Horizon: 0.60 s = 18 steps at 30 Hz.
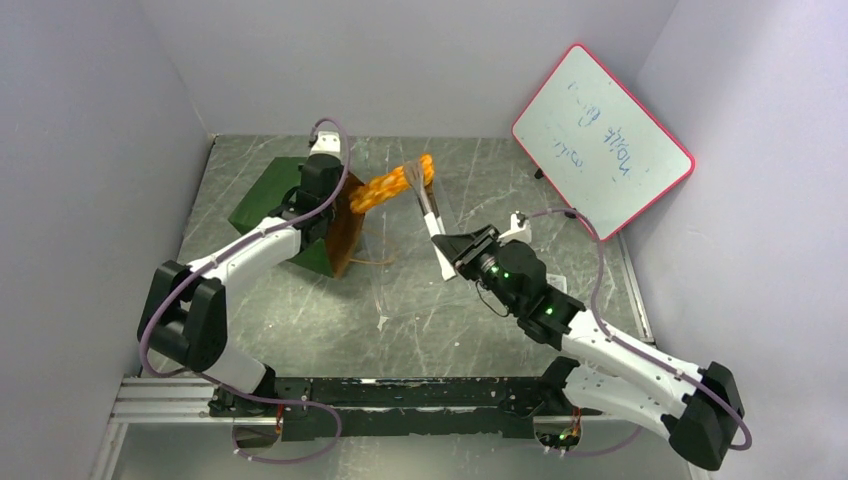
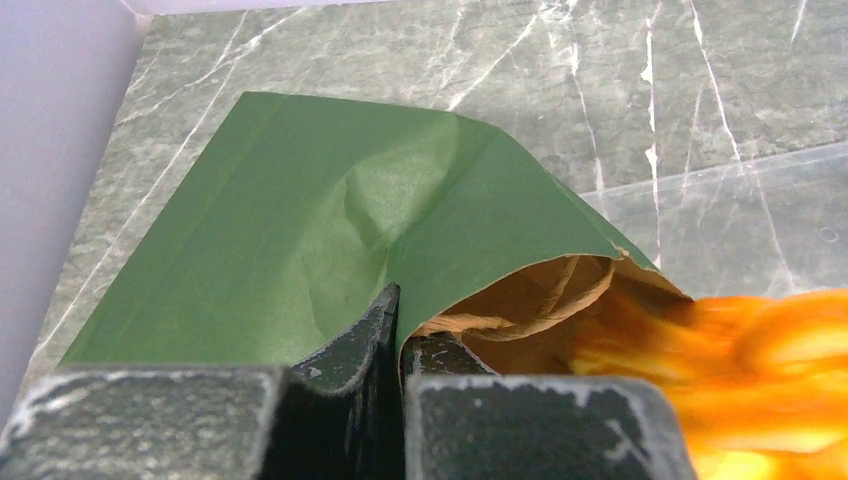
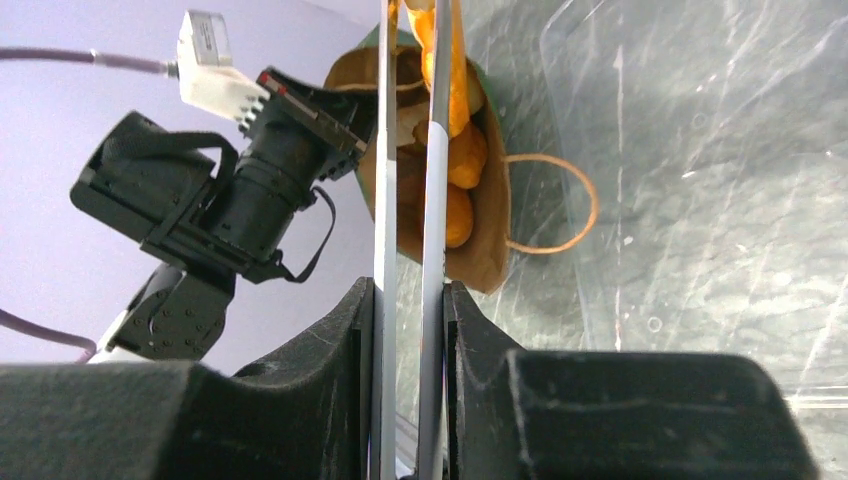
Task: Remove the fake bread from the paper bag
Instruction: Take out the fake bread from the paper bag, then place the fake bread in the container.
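Left gripper (image 2: 400,335) pinches the paper bag (image 2: 300,220) rim, jaws pressed together. Right gripper (image 3: 408,305) squeezes the metal tongs (image 3: 385,200) (arms drawn close). Straight out beyond its jaws, their tips hold the braided loaf (image 1: 392,187) at the bag's mouth.

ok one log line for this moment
left gripper: shut on paper bag rim | right gripper: shut on metal tongs | tongs: clamping braided loaf at bag mouth | rolls: inside bag
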### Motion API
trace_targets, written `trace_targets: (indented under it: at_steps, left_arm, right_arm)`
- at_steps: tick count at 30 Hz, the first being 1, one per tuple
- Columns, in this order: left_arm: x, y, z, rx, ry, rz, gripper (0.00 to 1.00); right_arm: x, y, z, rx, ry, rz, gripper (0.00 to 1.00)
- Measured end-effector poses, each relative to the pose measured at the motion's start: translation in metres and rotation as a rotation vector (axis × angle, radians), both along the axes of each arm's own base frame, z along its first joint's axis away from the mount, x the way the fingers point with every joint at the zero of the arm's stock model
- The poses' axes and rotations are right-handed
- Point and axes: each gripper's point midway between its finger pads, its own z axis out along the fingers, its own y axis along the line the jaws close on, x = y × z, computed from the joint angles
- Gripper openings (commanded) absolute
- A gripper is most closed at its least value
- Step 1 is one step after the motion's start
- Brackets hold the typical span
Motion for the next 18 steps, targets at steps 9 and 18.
trace_targets:
  at_steps: [9, 18]
  left_arm:
    - [-0.008, 0.024, 0.004, -0.004, -0.008, 0.041, 0.07]
    - [-0.016, 0.034, 0.005, -0.003, -0.005, 0.056, 0.07]
  right_arm:
    - [0.009, -0.027, 0.018, -0.005, -0.037, -0.080, 0.00]
    - [0.027, -0.038, 0.005, -0.029, -0.004, -0.124, 0.00]
